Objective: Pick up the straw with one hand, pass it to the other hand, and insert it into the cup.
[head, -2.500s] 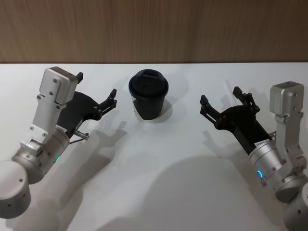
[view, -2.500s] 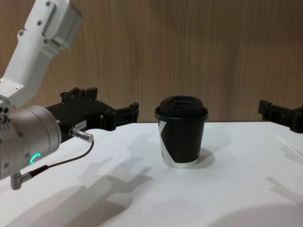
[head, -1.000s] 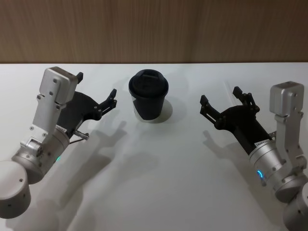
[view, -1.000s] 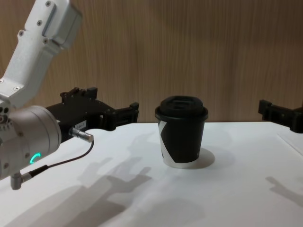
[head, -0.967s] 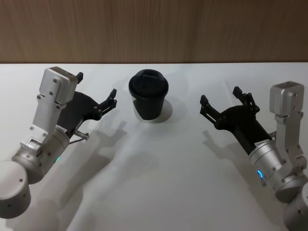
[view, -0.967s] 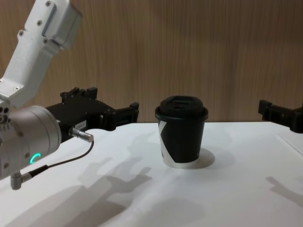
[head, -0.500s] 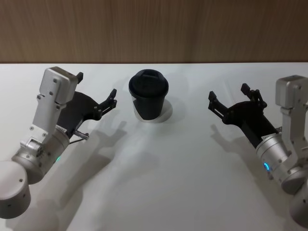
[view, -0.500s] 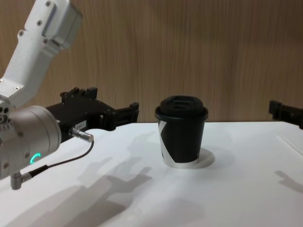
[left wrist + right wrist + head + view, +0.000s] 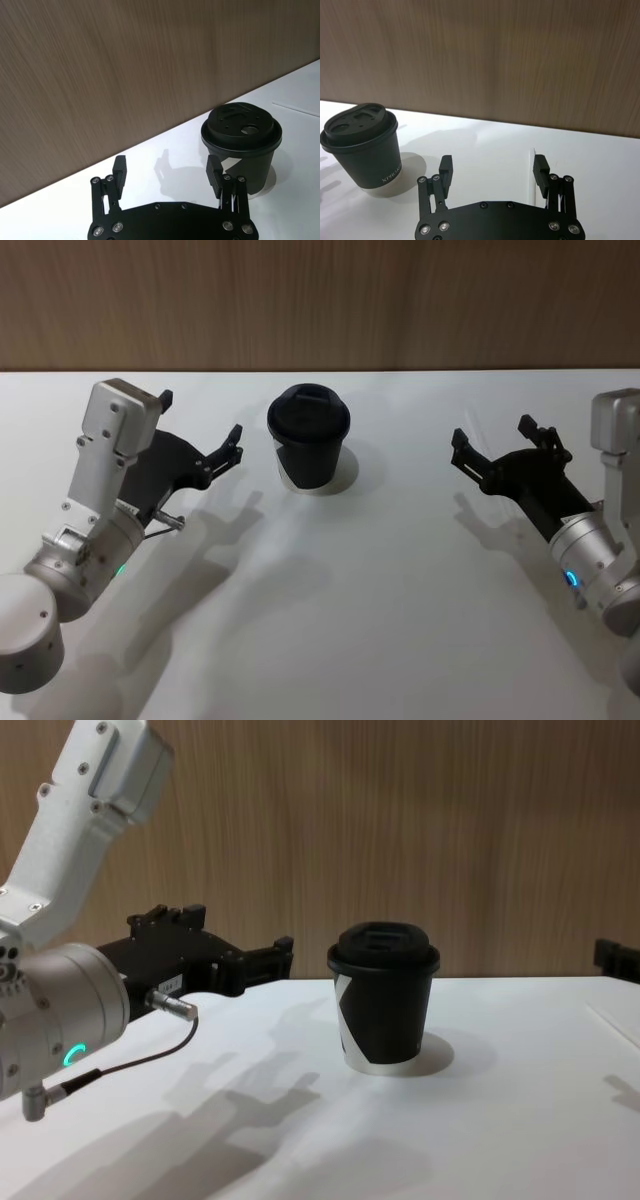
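The black lidded cup (image 9: 308, 440) stands upright at the middle back of the white table (image 9: 340, 620). My left gripper (image 9: 200, 415) hovers open to the cup's left, its jaws pointing at the back wall, nothing between them. My right gripper (image 9: 492, 430) is open and empty, well right of the cup (image 9: 362, 145). The thin white straw (image 9: 530, 175) lies flat on the table just beyond the right gripper (image 9: 493, 162), in line with one of its fingers. In the chest view the straw (image 9: 612, 1020) shows as a faint line at the right edge.
A wood-panelled wall (image 9: 320, 300) closes off the back of the table. A thin dark cable with a metal plug (image 9: 172, 1004) hangs at my left wrist. Open white tabletop stretches in front of the cup (image 9: 385, 1010).
My right gripper has shifted to the right, away from the cup, still open. The left gripper, the cup and the straw have stayed put.
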